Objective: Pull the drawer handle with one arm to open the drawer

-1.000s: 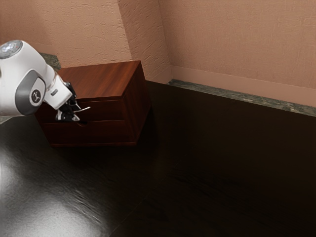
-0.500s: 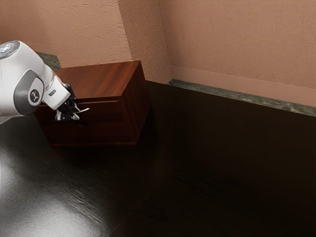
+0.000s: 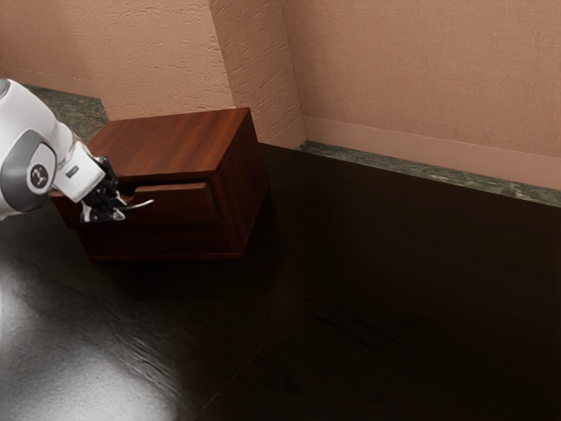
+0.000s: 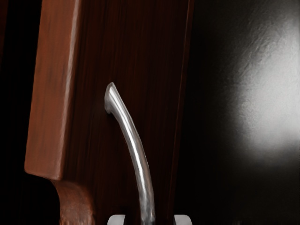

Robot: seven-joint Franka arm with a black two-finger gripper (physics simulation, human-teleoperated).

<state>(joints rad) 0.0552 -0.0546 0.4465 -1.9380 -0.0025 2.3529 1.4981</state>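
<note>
A dark red wooden cabinet (image 3: 180,145) stands at the back of the exterior view's left. Its upper drawer (image 3: 180,204) is slid out a little from the cabinet front, with a dark gap showing above it. My gripper (image 3: 109,211) is shut on the thin silver drawer handle (image 3: 140,203) at the end nearer the exterior view's left. In the wrist view the curved metal handle (image 4: 135,150) runs down over the drawer front (image 4: 150,61) and passes between two pale fingertips (image 4: 116,219) at the hand.
The cabinet sits on a glossy black tabletop (image 3: 351,307) that stretches wide toward the exterior view's right. Pink walls (image 3: 421,70) with a grey stone ledge (image 3: 438,171) close off the back. A lower drawer front (image 3: 166,237) lies under the pulled one.
My hand has moved toward the exterior view's left with the handle in its grip, and the upper drawer has slid out of the cabinet with it.
</note>
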